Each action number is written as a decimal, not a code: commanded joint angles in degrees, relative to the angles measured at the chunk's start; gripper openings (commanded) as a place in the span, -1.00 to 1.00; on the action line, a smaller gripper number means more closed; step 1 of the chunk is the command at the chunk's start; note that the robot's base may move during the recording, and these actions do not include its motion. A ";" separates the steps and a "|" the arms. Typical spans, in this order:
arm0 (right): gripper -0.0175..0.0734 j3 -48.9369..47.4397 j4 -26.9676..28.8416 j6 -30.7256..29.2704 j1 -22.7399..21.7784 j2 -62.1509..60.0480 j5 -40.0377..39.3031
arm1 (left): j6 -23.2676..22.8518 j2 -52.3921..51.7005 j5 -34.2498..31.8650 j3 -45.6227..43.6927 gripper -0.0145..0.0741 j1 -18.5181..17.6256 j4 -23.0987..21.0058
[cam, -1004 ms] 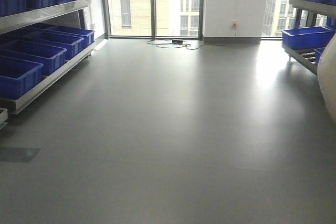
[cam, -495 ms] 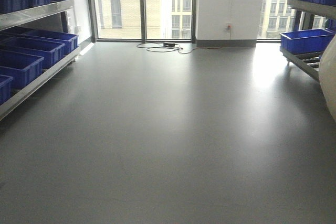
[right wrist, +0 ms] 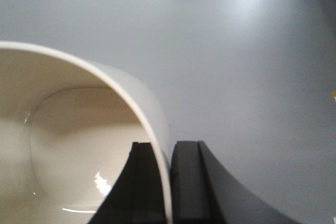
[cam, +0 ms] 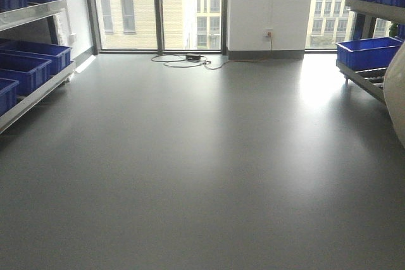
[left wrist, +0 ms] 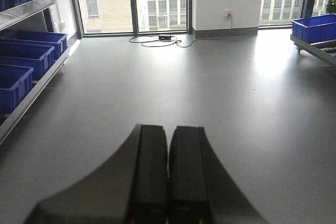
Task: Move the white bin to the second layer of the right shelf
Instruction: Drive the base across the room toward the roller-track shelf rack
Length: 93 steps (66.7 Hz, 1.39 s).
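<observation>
The white bin (right wrist: 68, 129) fills the lower left of the right wrist view, a glossy cream tub with its mouth towards the camera. My right gripper (right wrist: 167, 148) is shut on its rim wall, one finger inside and one outside. In the front view only the bin's curved side (cam: 398, 93) shows, at the right edge. My left gripper (left wrist: 168, 132) is shut with nothing in it, hanging over bare floor. The right shelf (cam: 370, 79) stands at the far right, with a roller-rail level partly in view. I cannot tell whether that level is the second layer.
Blue crates (cam: 366, 50) sit on the right shelf's levels. A left rack (cam: 31, 93) with blue crates (cam: 28, 67) runs along the left wall. Grey floor (cam: 202, 156) stretches to the windows, where a cable and a power strip (cam: 193, 58) lie.
The front view has swung to the right: the left rack and the windows slid leftward in the picture, and more of the right shelf shows. The bin stays at the right edge.
</observation>
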 commanded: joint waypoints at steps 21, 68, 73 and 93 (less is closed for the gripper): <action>-0.41 -1.76 0.36 -0.25 -0.46 0.04 -5.33 | -0.17 -0.87 -4.98 2.11 -0.48 -0.04 0.00; -0.41 -1.76 0.36 -0.25 -0.46 0.04 -5.33 | -0.17 -0.87 -4.98 2.11 -0.48 -0.04 0.00; -0.41 -1.76 0.36 -0.25 -0.46 0.04 -5.33 | -0.17 -0.87 -4.98 2.11 -0.48 -0.04 0.00; -0.41 -1.76 0.36 -0.25 -0.46 0.04 -5.33 | -0.17 -0.87 -4.98 2.11 -0.48 -0.04 0.00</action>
